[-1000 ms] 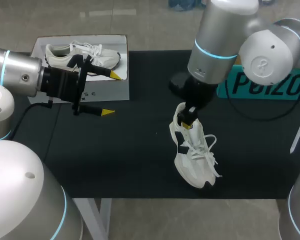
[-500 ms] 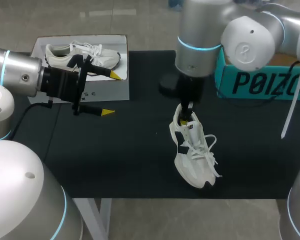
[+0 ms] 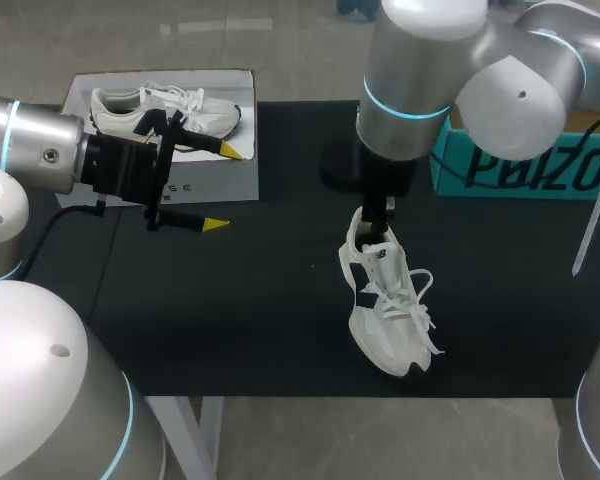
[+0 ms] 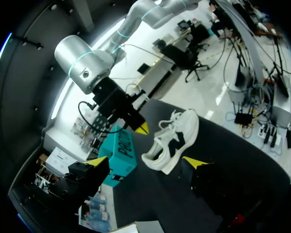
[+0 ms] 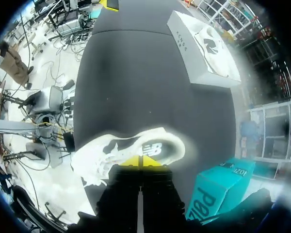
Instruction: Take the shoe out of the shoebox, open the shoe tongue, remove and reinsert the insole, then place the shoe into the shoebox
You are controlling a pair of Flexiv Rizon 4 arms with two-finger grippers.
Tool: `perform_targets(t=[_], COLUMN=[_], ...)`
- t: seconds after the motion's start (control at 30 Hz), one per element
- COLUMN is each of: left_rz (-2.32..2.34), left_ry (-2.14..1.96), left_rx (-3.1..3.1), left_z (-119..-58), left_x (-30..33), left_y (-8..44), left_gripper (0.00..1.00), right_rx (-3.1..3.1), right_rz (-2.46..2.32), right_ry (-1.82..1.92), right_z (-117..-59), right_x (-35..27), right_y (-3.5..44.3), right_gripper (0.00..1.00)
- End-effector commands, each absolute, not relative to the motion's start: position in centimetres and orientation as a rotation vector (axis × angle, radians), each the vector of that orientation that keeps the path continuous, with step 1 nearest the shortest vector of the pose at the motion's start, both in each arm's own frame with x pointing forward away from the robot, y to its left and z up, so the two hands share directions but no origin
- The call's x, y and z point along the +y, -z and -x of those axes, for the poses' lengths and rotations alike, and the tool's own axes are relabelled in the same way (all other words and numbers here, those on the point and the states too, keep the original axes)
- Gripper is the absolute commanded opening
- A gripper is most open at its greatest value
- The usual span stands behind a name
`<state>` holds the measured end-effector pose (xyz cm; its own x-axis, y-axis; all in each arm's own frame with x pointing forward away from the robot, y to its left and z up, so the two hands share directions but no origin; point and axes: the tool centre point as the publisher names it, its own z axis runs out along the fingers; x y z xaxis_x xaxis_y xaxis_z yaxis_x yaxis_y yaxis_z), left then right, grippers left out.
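Note:
A white shoe with dark side marks point(image 3: 385, 310) point(image 4: 172, 141) point(image 5: 131, 148) lies on the black table top, its toe towards the front edge. My right gripper point(image 3: 373, 238) point(image 5: 142, 161) hovers above its heel end, shut, with the yellow tips together in the air above the shoe's opening. The left wrist view shows that gripper point(image 4: 143, 128) just behind the shoe. My left gripper point(image 3: 226, 187) point(image 4: 145, 162) hangs open at the left, well clear of the shoe, with nothing between its fingers. The teal shoebox point(image 3: 520, 165) point(image 4: 119, 153) point(image 5: 213, 199) stands at the back right.
A white box point(image 3: 215, 175) point(image 5: 184, 43) sits at the back left, with a second white shoe point(image 3: 165, 108) point(image 5: 213, 43) on it, under my left gripper. A white cable point(image 3: 592, 225) hangs at the right edge.
My right arm's wrist has swung to the left above the shoe, while its gripper stays above the heel end. The shoe and my left arm have not moved.

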<state>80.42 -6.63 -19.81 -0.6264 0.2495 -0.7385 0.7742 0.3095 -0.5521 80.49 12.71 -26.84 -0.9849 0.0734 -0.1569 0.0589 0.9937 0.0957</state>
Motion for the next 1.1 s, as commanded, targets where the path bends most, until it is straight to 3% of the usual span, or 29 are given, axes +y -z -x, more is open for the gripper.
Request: perform_targets(t=[0.03,0.1,0.17,0.23,0.37,1.1], left_rz=[-0.906,-0.906,-0.906,-0.906,-0.906,-0.906], left_ry=[1.295,1.295,1.295,1.295,1.295,1.295], left_rx=[2.055,2.055,2.055,2.055,2.055,2.055], left_z=[-80.4,-80.4,-80.4,-80.4,-80.4,-80.4], left_x=[-6.7,-6.7,-6.7,-6.7,-6.7,-6.7], left_y=[19.8,19.8,19.8,19.8,19.8,19.8], left_gripper=[1.00,1.00,1.00,1.00,1.00,1.00], right_rx=[3.010,3.021,3.028,3.034,3.034,3.049], right_rz=[-0.055,-0.018,0.020,0.042,0.064,0.086], right_ry=[-0.159,-0.153,-0.141,-0.139,-0.135,-0.126], right_z=[-82.0,-82.6,-83.0,-83.7,-84.5,-89.7], right_x=[12.9,12.9,13.0,12.9,12.7,11.6], right_y=[28.8,29.5,29.9,30.4,30.6,32.6], right_gripper=[0.00,0.04,0.11,0.26,0.37,0.46])
